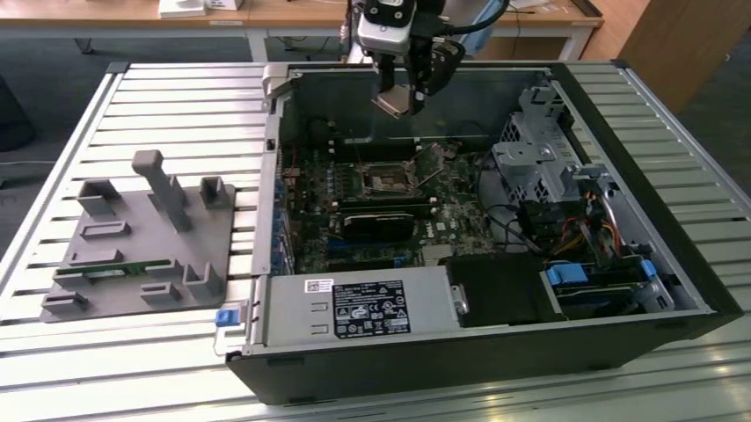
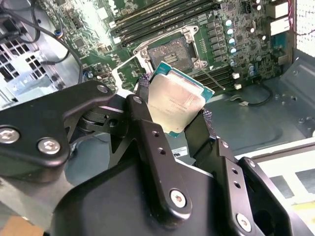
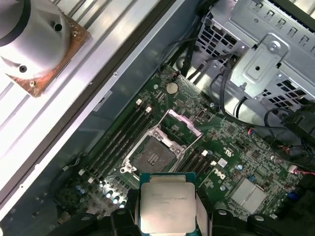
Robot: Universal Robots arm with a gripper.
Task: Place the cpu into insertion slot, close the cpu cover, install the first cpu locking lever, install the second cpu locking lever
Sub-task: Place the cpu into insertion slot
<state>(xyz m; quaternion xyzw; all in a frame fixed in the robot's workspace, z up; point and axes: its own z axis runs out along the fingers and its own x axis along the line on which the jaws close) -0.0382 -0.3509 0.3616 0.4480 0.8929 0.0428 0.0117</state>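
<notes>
Over the slatted counter and the open computer case, we hold the cpu well above the empty insertion slot, fingers clenched on its two edges, probably to spare its underside; the cpu cover stands flipped up, leaving the slot clear.

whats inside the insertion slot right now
Nothing: the insertion slot shows a bare dark bed, cpu cover raised. The cpu is in the gripper, off the board. Pins unclear.
</notes>
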